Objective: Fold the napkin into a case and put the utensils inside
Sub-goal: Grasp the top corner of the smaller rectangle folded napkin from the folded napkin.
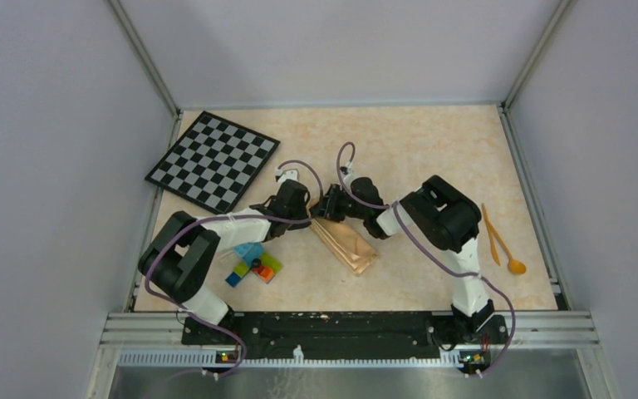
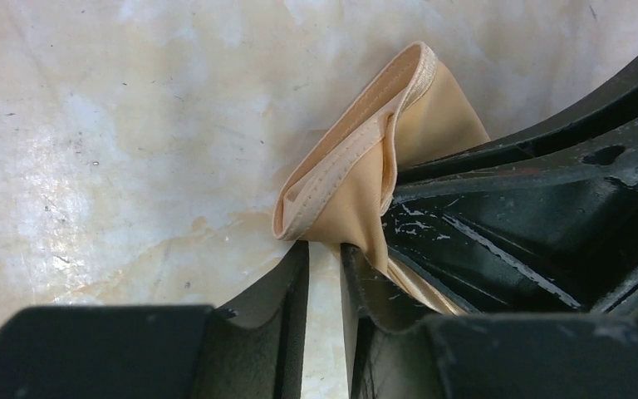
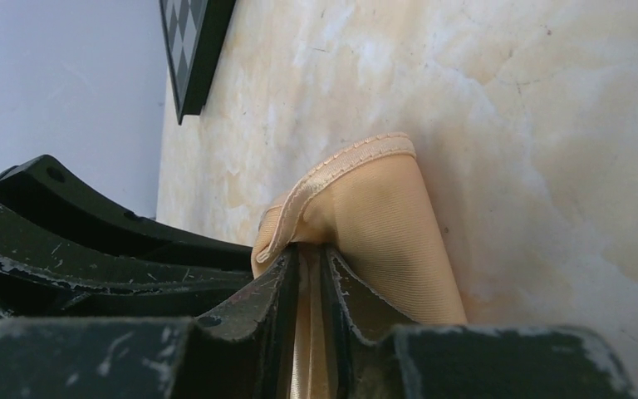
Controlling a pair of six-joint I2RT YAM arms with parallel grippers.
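while the napkin [image 1: 350, 243] lies folded at frame centre | right gripper [image 3: 309, 253] slightly open at its upper corner | left gripper [image 2: 324, 249] nearly closed, grip unclear | utensils [image 1: 498, 241] far right | risk: weak pinch lets fold spring open

A narrow, folded peach-orange cloth napkin [image 1: 350, 247] lay on the beige marbled table [image 1: 415, 150]. The left gripper [image 1: 306, 208] and the right gripper [image 1: 329, 206] met at its far end. Two slim orange utensils [image 1: 515, 266] lay close together on the right. A black-and-white checkered board [image 1: 212, 160] lay at the far left, and coloured toy bricks [image 1: 253, 264] lay near the left arm.
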